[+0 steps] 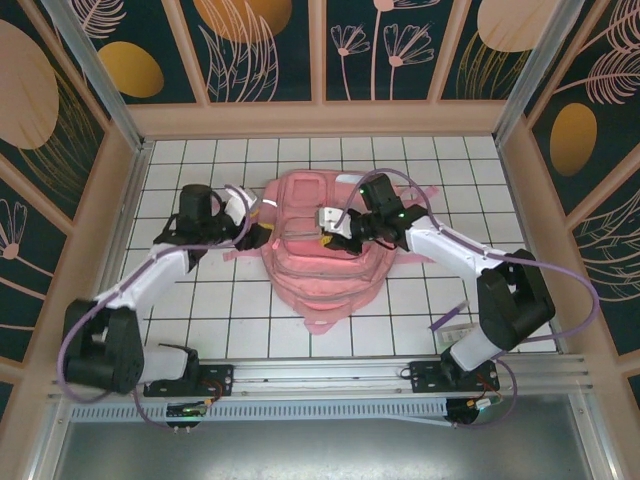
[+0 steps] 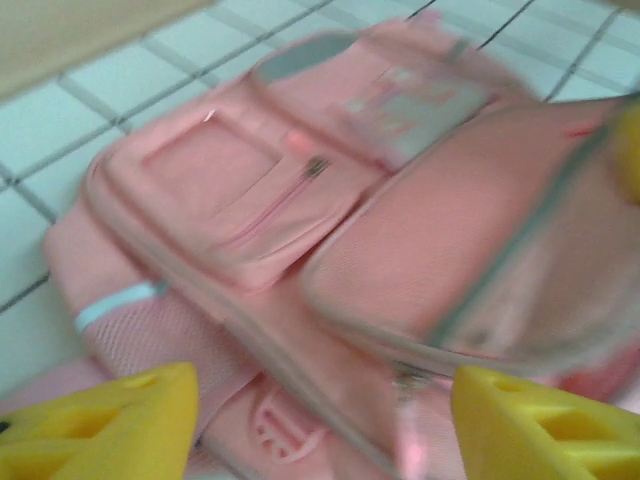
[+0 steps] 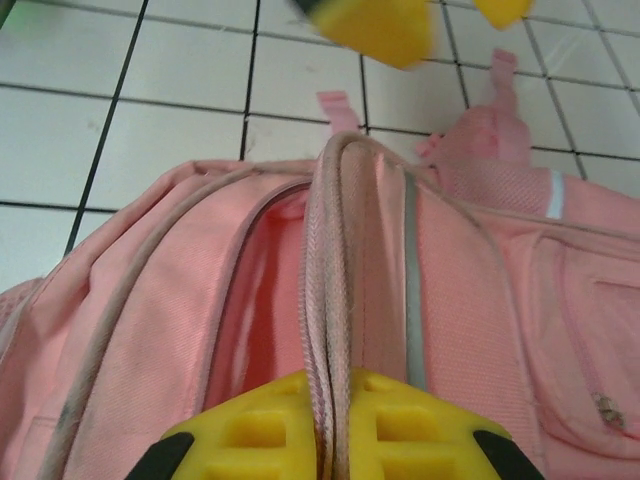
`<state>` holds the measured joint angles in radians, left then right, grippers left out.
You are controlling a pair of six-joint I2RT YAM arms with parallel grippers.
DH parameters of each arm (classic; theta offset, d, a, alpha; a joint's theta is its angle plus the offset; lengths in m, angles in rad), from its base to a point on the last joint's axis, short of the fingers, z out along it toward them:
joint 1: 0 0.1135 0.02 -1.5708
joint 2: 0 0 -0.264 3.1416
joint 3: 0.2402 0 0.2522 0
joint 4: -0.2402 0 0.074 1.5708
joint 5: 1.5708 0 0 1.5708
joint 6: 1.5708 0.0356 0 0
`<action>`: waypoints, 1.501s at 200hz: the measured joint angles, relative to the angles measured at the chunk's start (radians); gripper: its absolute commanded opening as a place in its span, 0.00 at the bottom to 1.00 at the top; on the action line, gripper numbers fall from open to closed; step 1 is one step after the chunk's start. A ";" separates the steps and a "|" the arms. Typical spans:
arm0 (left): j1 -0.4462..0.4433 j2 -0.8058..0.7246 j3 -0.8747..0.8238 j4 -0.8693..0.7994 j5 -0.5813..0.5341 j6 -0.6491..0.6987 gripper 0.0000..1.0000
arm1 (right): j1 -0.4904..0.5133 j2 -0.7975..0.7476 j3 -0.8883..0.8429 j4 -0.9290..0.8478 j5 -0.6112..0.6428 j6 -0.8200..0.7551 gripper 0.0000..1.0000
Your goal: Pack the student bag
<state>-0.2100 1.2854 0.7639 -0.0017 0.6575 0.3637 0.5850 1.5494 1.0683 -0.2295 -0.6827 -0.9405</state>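
We see the student bag point(image 1: 320, 275) lying flat at the centre of the white tiled desk point(image 1: 200, 300), its rounded end toward six o'clock and its loose pink straps point(image 3: 340, 105) trailing onto the tiles. One edge of its main compartment is lifted into a ridge. Beside that ridge a narrow gap shows pink lining, and we cannot tell what lies deeper inside. A grey reflective strip point(image 3: 411, 280) runs along the ridge. In the left wrist view, which is blurred, a flat front pocket point(image 2: 215, 170) lies shut with its zip pull point(image 2: 316, 165) at the end of the zip line.

The right arm rises from its base at five o'clock, bends at the elbow near four o'clock and reaches in over the bag's upper half. The right tool point(image 1: 326, 237) points down at the fabric, and in its wrist view its yellow fingers point(image 3: 260, 430) are pinched tight on the raised seam of the bag.

The left arm comes from seven o'clock and stretches to the bag's nine o'clock side. The left tool point(image 2: 325, 385) hangs just beside that edge with its yellow fingers spread wide and nothing gripped between them.
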 measured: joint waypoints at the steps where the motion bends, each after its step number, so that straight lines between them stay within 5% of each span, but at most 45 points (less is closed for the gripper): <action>1: 0.000 -0.004 -0.002 0.001 0.004 0.003 0.71 | -0.002 0.000 0.000 0.003 -0.001 0.002 0.03; 30: -0.039 -0.084 -0.029 0.006 0.084 0.166 0.75 | -0.022 -0.010 0.002 0.012 -0.035 -0.010 0.02; 58: -0.121 -0.057 -0.016 -0.001 0.043 0.296 0.77 | -0.023 -0.010 0.024 -0.027 -0.059 -0.064 0.02; 80: -0.171 0.000 0.023 0.006 0.011 0.354 0.67 | -0.024 -0.010 0.030 -0.028 -0.069 -0.072 0.08; 92: -0.185 0.029 0.039 0.019 0.006 0.369 0.49 | -0.023 -0.011 0.026 -0.009 -0.067 -0.048 0.18; 112: -0.192 0.095 0.088 0.014 0.013 0.357 0.00 | -0.023 -0.047 -0.027 0.097 -0.057 0.039 0.36; 123: -0.192 0.132 0.116 0.003 0.024 0.343 0.00 | -0.023 -0.090 -0.077 0.176 -0.037 0.101 0.45; 129: -0.193 0.148 0.127 0.001 0.027 0.335 0.00 | -0.023 -0.124 -0.113 0.224 -0.023 0.148 0.59; 131: -0.193 0.151 0.129 0.000 0.027 0.329 0.00 | -0.023 -0.135 -0.125 0.240 -0.020 0.165 0.83; 133: -0.194 0.156 0.132 0.001 0.029 0.322 0.00 | -0.024 -0.149 -0.139 0.253 -0.013 0.195 0.94; 137: -0.194 0.163 0.135 0.001 0.030 0.313 0.00 | -0.023 -0.171 -0.161 0.280 0.000 0.212 0.99; 178: -0.195 0.183 0.113 0.066 0.019 0.147 0.00 | -0.022 -0.434 -0.290 0.419 0.389 0.768 0.99; 201: -0.197 0.166 0.075 0.133 -0.038 0.022 0.00 | -0.026 -0.545 -0.267 0.271 0.698 1.208 0.99; 222: -0.204 0.141 0.056 0.174 -0.175 -0.121 0.00 | -0.063 -0.612 -0.267 0.033 0.850 1.606 0.98; 258: -0.203 0.081 0.024 0.229 -0.383 -0.332 0.00 | -0.246 -0.605 -0.278 -0.468 0.901 2.115 0.98; 300: -0.202 -0.002 -0.008 0.214 -0.534 -0.484 0.00 | -0.457 -0.667 -0.392 -0.739 0.848 2.266 0.94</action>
<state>-0.4118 1.2839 0.7559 0.2119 0.1230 -0.1207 0.1284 0.8825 0.6762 -0.9680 0.1650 1.3254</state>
